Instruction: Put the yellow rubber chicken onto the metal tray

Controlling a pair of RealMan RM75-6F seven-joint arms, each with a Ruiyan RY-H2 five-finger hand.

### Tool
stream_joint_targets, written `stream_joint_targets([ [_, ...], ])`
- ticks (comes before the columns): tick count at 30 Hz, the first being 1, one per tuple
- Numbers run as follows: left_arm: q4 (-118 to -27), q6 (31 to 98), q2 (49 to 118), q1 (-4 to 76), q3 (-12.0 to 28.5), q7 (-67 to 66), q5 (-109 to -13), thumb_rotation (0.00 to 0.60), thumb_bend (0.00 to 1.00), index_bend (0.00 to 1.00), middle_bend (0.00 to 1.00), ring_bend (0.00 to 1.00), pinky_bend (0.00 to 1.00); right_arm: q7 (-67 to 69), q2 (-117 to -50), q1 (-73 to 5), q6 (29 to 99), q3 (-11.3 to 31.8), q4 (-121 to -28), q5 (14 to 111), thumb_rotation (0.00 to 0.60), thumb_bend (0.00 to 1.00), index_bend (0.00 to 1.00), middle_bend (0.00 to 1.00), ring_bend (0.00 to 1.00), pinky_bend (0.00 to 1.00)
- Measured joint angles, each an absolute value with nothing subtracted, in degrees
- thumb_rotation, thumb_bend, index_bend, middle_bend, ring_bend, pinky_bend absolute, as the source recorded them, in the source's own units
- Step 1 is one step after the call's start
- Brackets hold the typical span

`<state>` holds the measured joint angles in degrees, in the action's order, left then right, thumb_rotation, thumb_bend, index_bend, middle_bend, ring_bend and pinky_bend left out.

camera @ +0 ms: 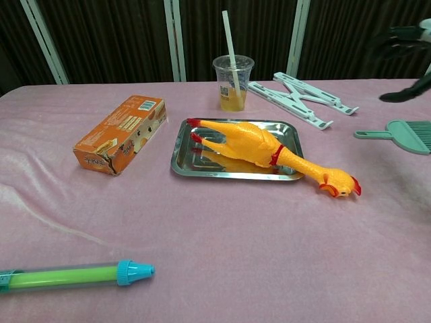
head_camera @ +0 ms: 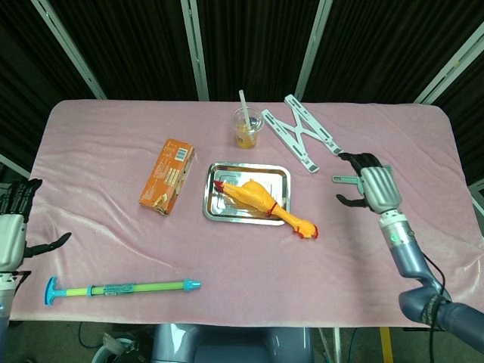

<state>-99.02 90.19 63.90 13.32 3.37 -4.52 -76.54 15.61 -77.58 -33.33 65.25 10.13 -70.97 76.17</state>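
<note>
The yellow rubber chicken (head_camera: 259,200) (camera: 259,146) lies across the metal tray (head_camera: 219,174) (camera: 180,153). Its body and red feet rest in the tray, and its neck and head hang over the tray's near right corner onto the pink cloth. My right hand (head_camera: 373,188) (camera: 408,42) hovers open to the right of the tray, well apart from the chicken, over the brush. At the far left edge of the head view my left hand (head_camera: 13,227) is open and holds nothing.
An orange box (head_camera: 167,175) (camera: 122,132) lies left of the tray. Behind the tray stand a plastic cup with a straw (head_camera: 246,127) (camera: 233,81) and a white folding stand (head_camera: 302,131) (camera: 297,99). A teal brush (camera: 399,134) lies right. A green-and-blue tube (head_camera: 121,288) (camera: 71,276) lies near the front edge.
</note>
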Motion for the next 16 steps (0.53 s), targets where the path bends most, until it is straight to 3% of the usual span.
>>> stream_joint_targets([
  [6,-95.60,94.00,65.62,9.97,2.55,-4.88,-77.63,0.600,0.01,0.09,0.09,0.00,0.08,9.44,-73.77,-26.50,72.56,6.72,-75.98,77.21,0.600,0.23,0.03,0.17,0.04,0.04],
  [12,-93.88,96.62,67.11,7.14,0.30,-5.67,-81.73,0.600,0.01,0.09,0.09,0.00,0.08,6.35,-72.48,-22.47,75.42,2.24,-78.11,77.83,0.600,0.22,0.01,0.17,0.03,0.04],
  [16,-93.12,97.94,68.10,5.50,-0.52,-6.10,-83.28,0.600,0.01,0.09,0.09,0.00,0.08,4.73,-71.57,-19.70,78.51,1.46,-80.57,78.36,0.600,0.23,0.01,0.17,0.03,0.04],
])
